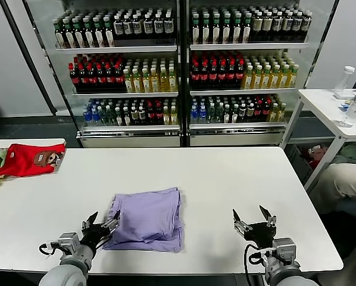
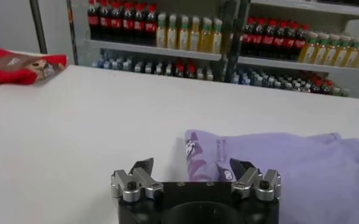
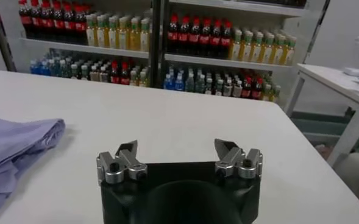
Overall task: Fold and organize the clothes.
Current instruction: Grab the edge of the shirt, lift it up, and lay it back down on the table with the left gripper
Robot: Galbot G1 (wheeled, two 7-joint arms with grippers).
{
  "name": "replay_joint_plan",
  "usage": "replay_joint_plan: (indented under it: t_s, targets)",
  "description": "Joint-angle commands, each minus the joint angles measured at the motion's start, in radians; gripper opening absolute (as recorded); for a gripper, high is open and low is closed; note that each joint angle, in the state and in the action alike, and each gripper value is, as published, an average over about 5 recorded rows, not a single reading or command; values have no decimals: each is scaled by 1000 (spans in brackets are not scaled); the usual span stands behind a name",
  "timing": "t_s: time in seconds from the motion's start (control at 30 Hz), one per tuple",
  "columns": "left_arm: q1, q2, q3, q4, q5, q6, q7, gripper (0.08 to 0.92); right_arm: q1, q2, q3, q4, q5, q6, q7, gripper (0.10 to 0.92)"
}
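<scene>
While the two glass-fronted coolers behind the worktop hold rows of bottles on every shelf, dark ones on top, red-capped and yellow ones in the middle, blue and mixed ones below, the only other containers in sight are two clear bottles on the side table to the right. On the worktop, the lavender T-shirt lies folded into a rough rectangle near the front edge, slightly left of centre. The left pincer sits just beside the shirt's left edge, its fingers spread wide and gripping nothing; in the left wrist view a bit of dark purple print shows on the fold nearest it. The right pincer hovers well apart to the right, also wide open and empty. A red garment lies at the worktop's far left.
</scene>
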Motion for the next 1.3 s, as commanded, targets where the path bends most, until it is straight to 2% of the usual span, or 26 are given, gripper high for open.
replay_joint_plan:
  t_s: [0.03, 0.17, 0.6, 0.7, 0.8, 0.9, 1.03, 1.17, 1.3]
  targets:
    - [14, 1, -3, 40, -40, 26, 10, 810, 7, 2, -3, -6, -2, -1, 0, 823]
    - [5, -2, 3, 51, -63, 27, 18, 727, 9, 3, -7, -9, -3, -1, -1, 823]
    - [3, -19, 14, 42, -64, 27, 22, 347, 11, 1, -13, -11, -4, -1, -1, 823]
    - [9, -18, 1, 9, 7, 12, 20, 261, 10, 1, -14, -12, -5, -1, -2, 823]
    - [26, 1, -53, -76, 42, 16, 18, 175, 10, -1, -10, -11, -5, -1, -2, 823]
    - [34, 40, -170, -159, 9, 44, 19, 116, 12, -2, -10, -11, -5, -1, -2, 823]
    - [43, 119, -375, -189, -104, 101, 43, 106, 13, -1, -15, -11, -5, -1, -3, 823]
    - [54, 232, -541, -127, -173, 117, 87, 106, 13, -4, -15, -11, -4, 0, -3, 823]
    - [65, 356, -651, -25, -197, 117, 135, 106, 14, -10, -5, -8, -2, 2, -5, 823]
